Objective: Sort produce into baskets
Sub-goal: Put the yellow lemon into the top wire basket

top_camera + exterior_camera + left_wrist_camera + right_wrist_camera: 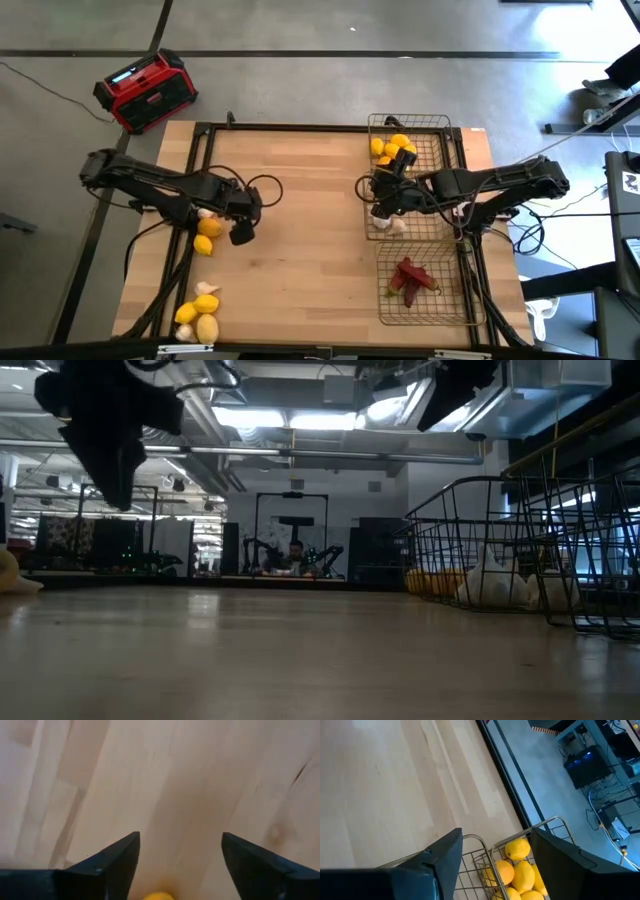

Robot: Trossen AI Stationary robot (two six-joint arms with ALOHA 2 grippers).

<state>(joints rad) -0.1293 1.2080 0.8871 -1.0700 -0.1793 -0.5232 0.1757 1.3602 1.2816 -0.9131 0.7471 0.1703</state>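
Note:
My left gripper (243, 228) is open and empty above the bare table, just right of two lemons (207, 236) and a garlic bulb (205, 212). Its wrist view (180, 840) shows one lemon (158, 896) just behind the fingers. My right gripper (380, 195) is open and empty over the middle basket (440, 225), which holds garlic bulbs (386, 224). Its wrist view (495, 835) looks onto the far basket (435, 128) with several lemons (519, 868). The near basket (450, 310) holds dark red chili peppers (411, 276).
More lemons and garlic bulbs (197, 312) lie at the table's near left corner. A red-and-black radio (145, 90) stands on the floor beyond the far left corner. Black frame rails (200, 150) border the table. The middle of the wooden top (300, 240) is bare.

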